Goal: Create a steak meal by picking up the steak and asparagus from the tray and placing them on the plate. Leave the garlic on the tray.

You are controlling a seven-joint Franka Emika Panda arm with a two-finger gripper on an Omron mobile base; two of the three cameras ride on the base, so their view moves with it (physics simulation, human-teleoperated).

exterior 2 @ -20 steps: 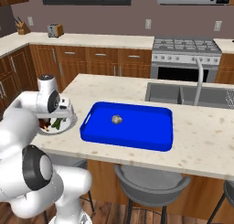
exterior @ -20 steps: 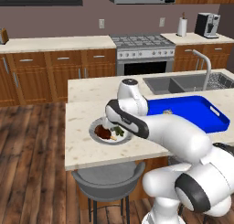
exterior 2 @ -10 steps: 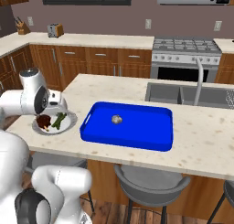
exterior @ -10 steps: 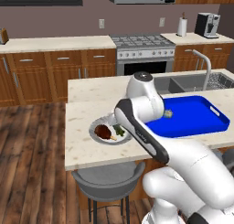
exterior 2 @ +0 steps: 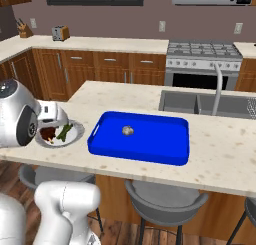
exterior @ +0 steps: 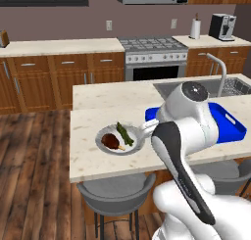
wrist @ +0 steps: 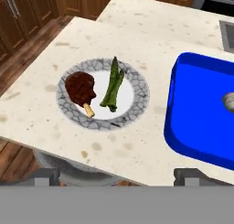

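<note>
- Nearest, the gripper [wrist: 116, 177] hangs above the counter [wrist: 137, 154] edge, fingertips spread wide, grasping nothing.
- Just beyond, the plate [wrist: 103, 94] carries the steak [wrist: 81, 88] and asparagus [wrist: 112, 88] side by side, making the meal look complete.
- Beside it, the blue tray [wrist: 196, 122] keeps the garlic [exterior 2: 127, 131], deliberately left behind.
- Farther back, a sink [exterior 2: 200, 102] and stove [exterior 2: 205, 50].

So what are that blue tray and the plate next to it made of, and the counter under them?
The tray looks like glossy moulded plastic: uniform bright blue, rounded corners, cut-out handles. The plate seems glazed ceramic, white in the centre with a grey mottled rim. The counter looks like polished stone, beige with darker speckles. All rendered, so these are guesses.
</note>
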